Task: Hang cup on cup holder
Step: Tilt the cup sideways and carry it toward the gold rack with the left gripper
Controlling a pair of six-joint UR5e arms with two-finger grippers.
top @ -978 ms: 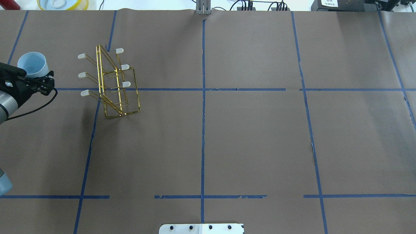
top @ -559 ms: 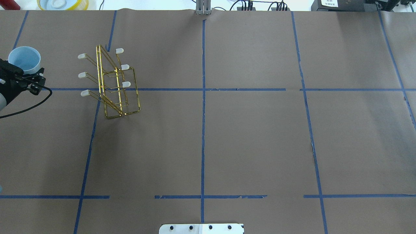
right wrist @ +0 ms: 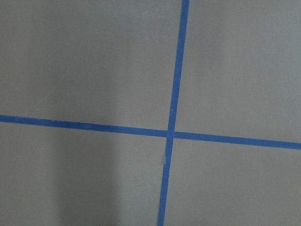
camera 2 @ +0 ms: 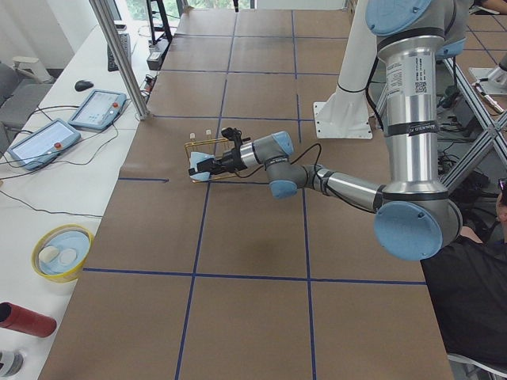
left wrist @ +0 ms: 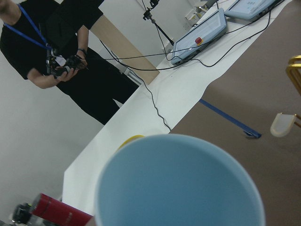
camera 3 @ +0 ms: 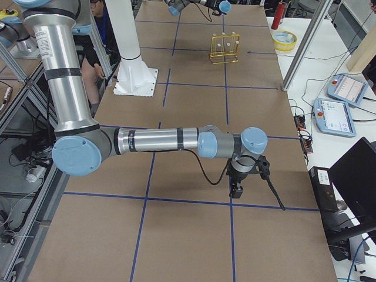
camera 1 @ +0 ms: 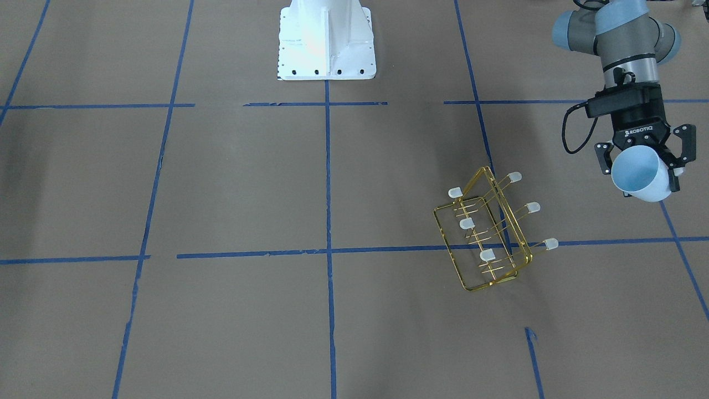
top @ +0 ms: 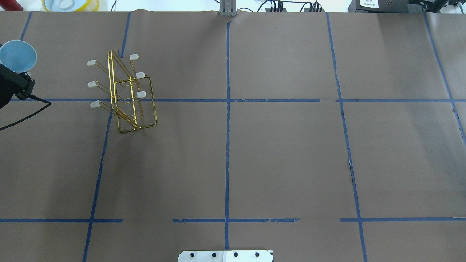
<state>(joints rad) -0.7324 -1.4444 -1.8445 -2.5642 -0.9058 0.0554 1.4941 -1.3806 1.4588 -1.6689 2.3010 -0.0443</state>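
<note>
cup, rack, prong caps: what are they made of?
Cup: likely plastic, pale blue, smooth with a dull sheen; thin even wall.
Rack: metal wire, glossy gold finish, plated or painted; bright glints on thin bars.
Prong caps: translucent white, perhaps soft plastic or silicone; cannot tell which.

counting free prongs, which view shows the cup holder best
Overhead exterior: the cup holder is unobstructed, all six capped prongs bare. Front-facing nearly matches. Exterior left partly blocks it, exterior right shows it tiny, left wrist only its edge, right wrist none.
</note>
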